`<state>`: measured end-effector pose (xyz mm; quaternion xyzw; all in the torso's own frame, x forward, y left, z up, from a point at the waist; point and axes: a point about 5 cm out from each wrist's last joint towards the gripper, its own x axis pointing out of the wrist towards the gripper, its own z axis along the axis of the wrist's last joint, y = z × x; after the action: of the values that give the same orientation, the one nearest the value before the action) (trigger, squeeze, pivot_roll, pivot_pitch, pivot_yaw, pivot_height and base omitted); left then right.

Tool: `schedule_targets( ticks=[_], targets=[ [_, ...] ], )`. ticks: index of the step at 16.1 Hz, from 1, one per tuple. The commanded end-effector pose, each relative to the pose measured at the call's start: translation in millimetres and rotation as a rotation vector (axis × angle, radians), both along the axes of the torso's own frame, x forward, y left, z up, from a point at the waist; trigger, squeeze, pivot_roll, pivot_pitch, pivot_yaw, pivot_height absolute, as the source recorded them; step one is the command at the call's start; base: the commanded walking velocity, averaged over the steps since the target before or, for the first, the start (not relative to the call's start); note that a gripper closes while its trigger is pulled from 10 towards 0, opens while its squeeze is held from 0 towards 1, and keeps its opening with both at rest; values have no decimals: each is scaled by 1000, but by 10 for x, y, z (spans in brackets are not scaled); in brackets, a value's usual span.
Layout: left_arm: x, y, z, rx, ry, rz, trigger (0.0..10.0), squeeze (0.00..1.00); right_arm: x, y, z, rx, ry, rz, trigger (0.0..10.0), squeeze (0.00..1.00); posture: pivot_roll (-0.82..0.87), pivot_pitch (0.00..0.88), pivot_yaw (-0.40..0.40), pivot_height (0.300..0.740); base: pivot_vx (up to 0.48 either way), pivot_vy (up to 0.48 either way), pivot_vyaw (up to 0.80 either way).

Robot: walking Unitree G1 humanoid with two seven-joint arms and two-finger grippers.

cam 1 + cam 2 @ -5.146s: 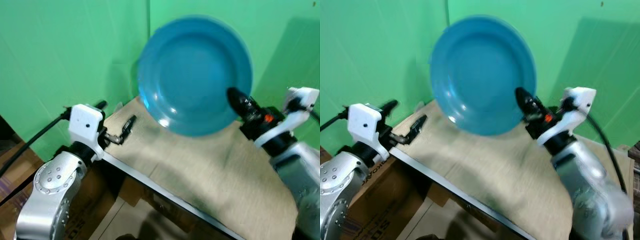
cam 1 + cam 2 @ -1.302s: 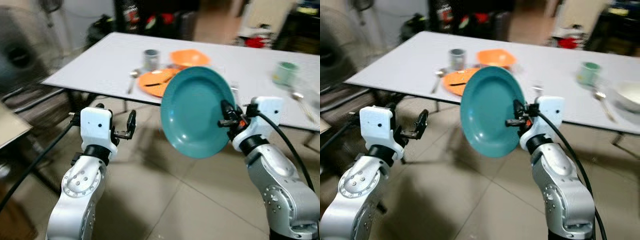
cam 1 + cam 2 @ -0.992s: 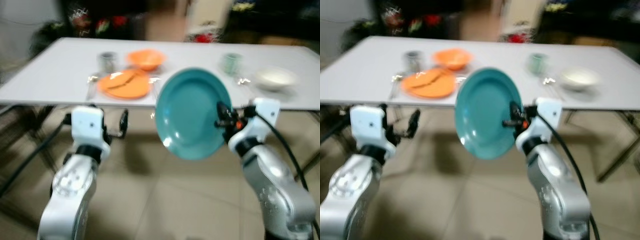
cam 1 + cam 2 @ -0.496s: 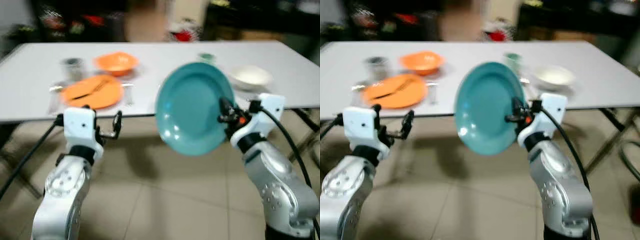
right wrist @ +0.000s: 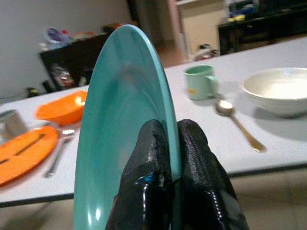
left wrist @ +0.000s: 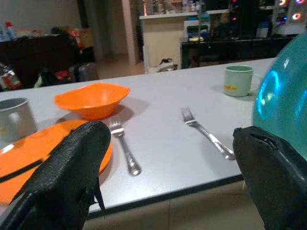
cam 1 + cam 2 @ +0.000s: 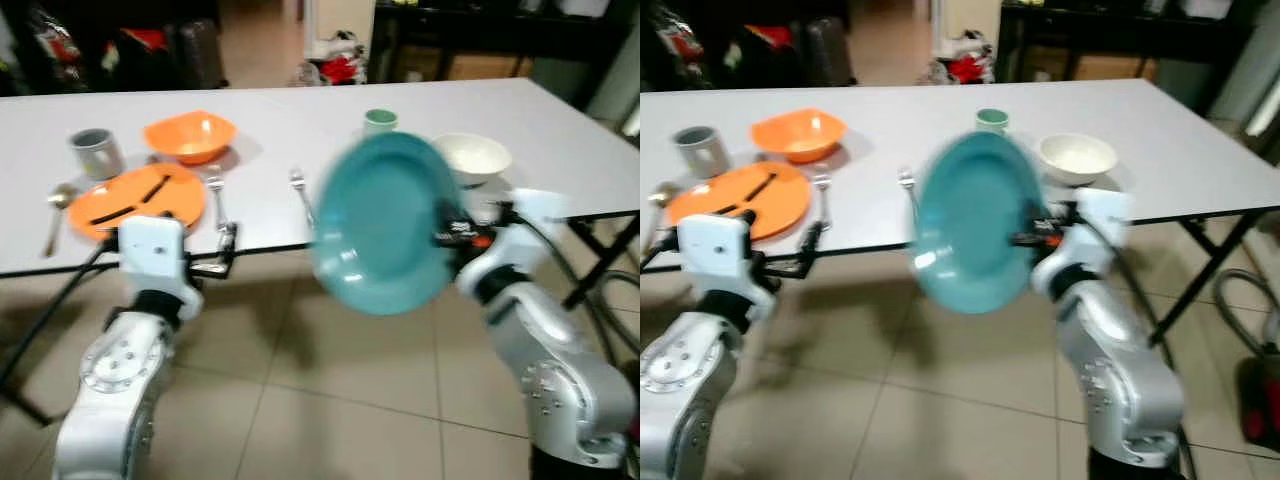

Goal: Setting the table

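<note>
Left eye view: the right gripper point(image 7: 447, 236) is carrying a teal plate point(image 7: 385, 225) upright, near the white table's point(image 7: 270, 120) near edge. An orange place setting is sitting far left; a green mug point(image 7: 380, 120) and white bowl point(image 7: 472, 156) are sitting right.

Left wrist view: the left gripper point(image 6: 172, 179) is hanging spread wide, holding nothing, facing a fork point(image 6: 206, 133).

Right wrist view: fingers point(image 5: 146, 191) are pinching the plate's rim.

Judgement: the transport step is under way; next, the plate needs levelling and lowering between fork and spoon point(image 5: 237, 124).
</note>
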<state>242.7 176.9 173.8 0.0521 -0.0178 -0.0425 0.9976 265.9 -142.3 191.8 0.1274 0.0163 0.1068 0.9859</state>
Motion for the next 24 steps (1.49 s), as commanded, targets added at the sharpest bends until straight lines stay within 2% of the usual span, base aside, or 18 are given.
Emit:
schedule_targets(
  ticks=[1,19,21,24],
  targets=[
    [16,-76,13,-5,-4,-31,10000,0,7,-86,46,-2,-16,-30,10000,0,-93,0,0,740,300,0,0],
    [8,-150,52,18,-8,-97,10000,0,16,-8,8,24,-1,8,10000,0,-85,0,7,740,302,0,0],
    [3,-147,47,18,-8,-99,10000,0,33,7,7,62,12,23,10000,0,-86,0,4,740,302,0,-728],
    [-6,-154,29,15,-5,-100,10000,0,48,-11,13,43,3,19,10000,0,-90,0,-1,740,305,0,-267]
  ],
)
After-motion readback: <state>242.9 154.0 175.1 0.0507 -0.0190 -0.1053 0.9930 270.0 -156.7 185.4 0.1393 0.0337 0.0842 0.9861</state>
